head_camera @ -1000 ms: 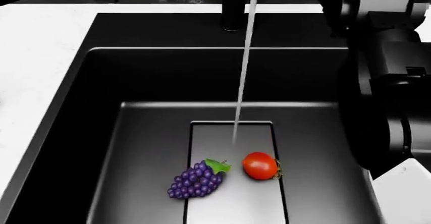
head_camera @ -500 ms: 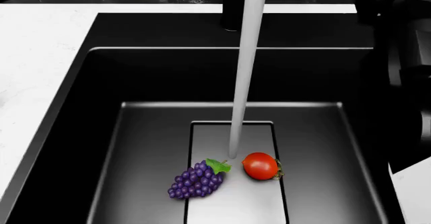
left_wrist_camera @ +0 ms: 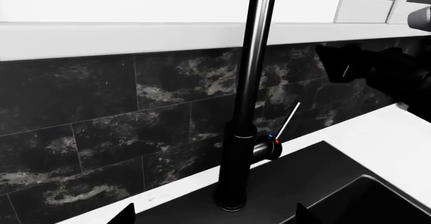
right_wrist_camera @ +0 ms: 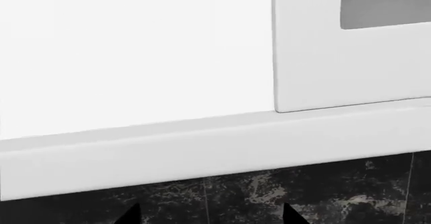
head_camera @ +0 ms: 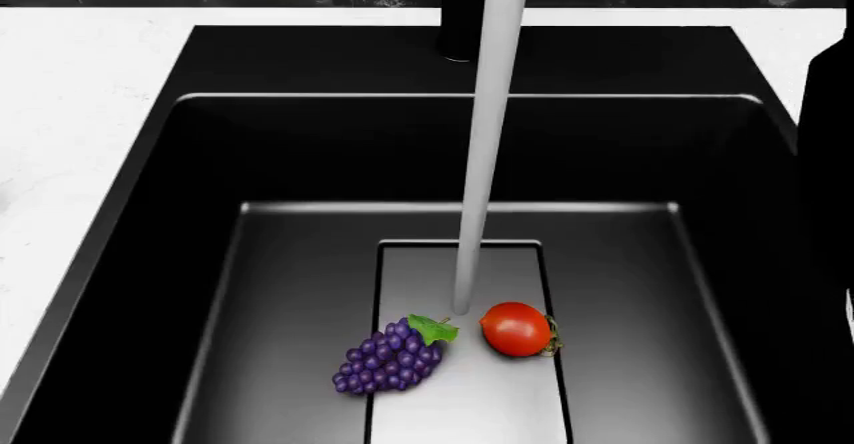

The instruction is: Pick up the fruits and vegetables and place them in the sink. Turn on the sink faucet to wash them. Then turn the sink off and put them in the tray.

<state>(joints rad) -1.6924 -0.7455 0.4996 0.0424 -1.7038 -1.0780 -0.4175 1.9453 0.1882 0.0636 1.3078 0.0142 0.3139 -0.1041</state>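
In the head view the purple grapes (head_camera: 390, 356) and the red tomato (head_camera: 515, 328) lie side by side on the drain panel of the black sink (head_camera: 200, 264). A thick stream of water (head_camera: 478, 164) falls from the sink faucet (head_camera: 461, 14) onto the panel just behind them. The left wrist view shows the faucet's black spout (left_wrist_camera: 253, 82) and its raised silver lever (left_wrist_camera: 288, 120). My left gripper (left_wrist_camera: 215, 219) is open in front of the faucet base, holding nothing. My right gripper (right_wrist_camera: 212, 218) is open too, up against the wall and away from the faucet. The tray is out of view.
White countertop (head_camera: 80, 114) surrounds the basin. Behind the faucet runs a dark marbled backsplash (left_wrist_camera: 101, 108), with white wall cabinets (right_wrist_camera: 323, 57) above it. A dark part of my right arm (head_camera: 830, 214) stands along the sink's right side.
The water stream has grown from a thin thread to a thick column. My right arm has pulled back out toward the right edge of the head view. Grapes and tomato have not moved.
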